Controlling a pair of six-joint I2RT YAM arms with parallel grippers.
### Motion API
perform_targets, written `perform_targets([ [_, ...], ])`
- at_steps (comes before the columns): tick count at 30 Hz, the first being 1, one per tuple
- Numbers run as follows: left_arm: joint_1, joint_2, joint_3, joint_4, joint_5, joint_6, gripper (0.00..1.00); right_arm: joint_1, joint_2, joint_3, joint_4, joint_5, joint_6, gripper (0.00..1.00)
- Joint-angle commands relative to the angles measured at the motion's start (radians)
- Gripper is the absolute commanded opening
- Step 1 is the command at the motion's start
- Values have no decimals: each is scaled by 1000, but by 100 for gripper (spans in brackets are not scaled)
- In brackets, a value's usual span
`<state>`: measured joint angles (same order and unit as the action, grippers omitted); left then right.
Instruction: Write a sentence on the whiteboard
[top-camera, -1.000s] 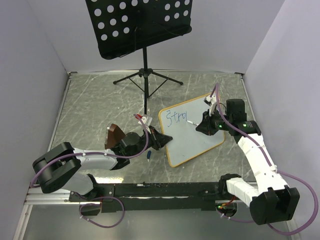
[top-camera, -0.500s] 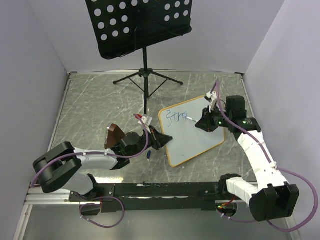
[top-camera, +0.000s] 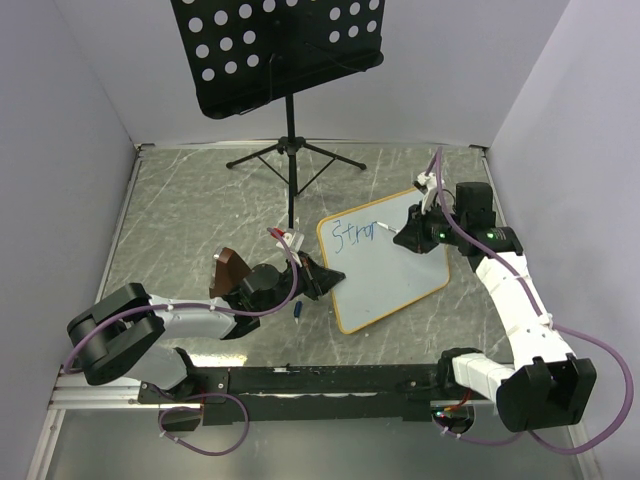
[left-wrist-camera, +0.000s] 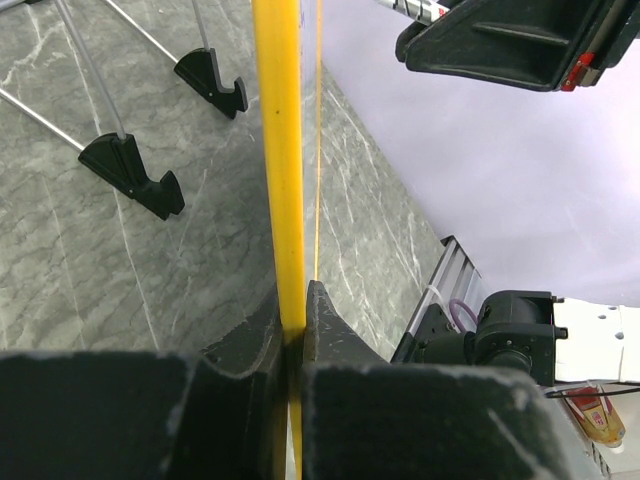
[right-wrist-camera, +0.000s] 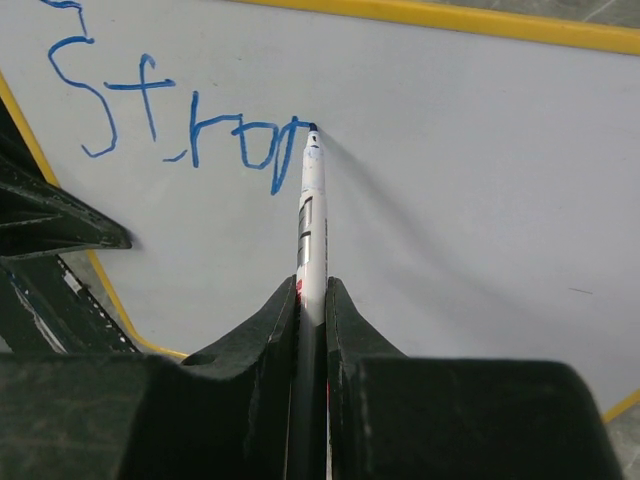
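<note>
Near the far left corner of the whiteboard (top-camera: 395, 285), which is held up off the table (top-camera: 180, 220), blue lettering (right-wrist-camera: 180, 135) is reading "Stron". Right gripper (right-wrist-camera: 312, 292) is pinching a marker (right-wrist-camera: 311, 205), tip touching the board; left gripper (left-wrist-camera: 293, 322) is clamping the board's yellow edge. If that clamp slips, marker pressure could be shifting it, warping letters. Left wrist view is showing it only edge-on; a small blue object (top-camera: 299, 313) beside it is unidentifiable.
</note>
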<state>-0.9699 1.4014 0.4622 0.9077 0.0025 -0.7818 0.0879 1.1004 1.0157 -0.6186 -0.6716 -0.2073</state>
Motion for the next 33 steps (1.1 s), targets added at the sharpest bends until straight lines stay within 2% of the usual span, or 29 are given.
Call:
perform_targets([
  [1, -3, -15, 27, 108, 19, 36, 1, -17, -10, 26, 19, 27, -1, 0],
  [14, 3, -7, 35, 105, 28, 38, 1, -20, -76, -51, -52, -34, -75, 0],
  [33, 5, -13, 32, 105, 34, 36, 1, -77, -53, 4, 29, -89, 11, 0],
])
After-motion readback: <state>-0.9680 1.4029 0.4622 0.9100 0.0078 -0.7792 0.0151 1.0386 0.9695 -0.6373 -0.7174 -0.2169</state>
